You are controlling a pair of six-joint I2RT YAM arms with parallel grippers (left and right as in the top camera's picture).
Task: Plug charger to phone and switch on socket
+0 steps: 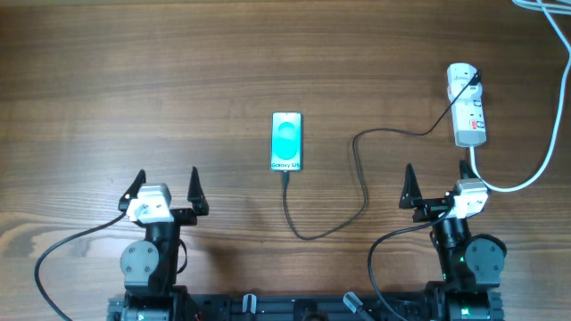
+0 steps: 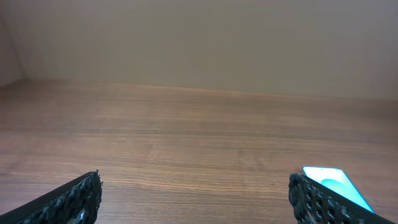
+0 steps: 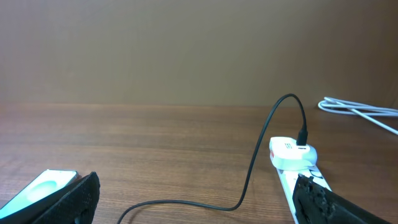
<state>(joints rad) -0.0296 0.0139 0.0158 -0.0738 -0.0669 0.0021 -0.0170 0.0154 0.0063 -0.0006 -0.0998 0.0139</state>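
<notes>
Both tools, left (image 1: 167,178) and right (image 1: 437,176), sit wide and empty by their bases, leaving room around phone (image 1: 286,141), charger (image 1: 285,192) and socket (image 1: 467,116) (switch seemingly untouched).

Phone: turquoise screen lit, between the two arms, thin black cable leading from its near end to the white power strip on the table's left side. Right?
No: the overhead view shows the small white power strip on the right side. Rest holds: flat smartphone, turquoise screen lit; thin black cable from its near end to the strip.
</notes>
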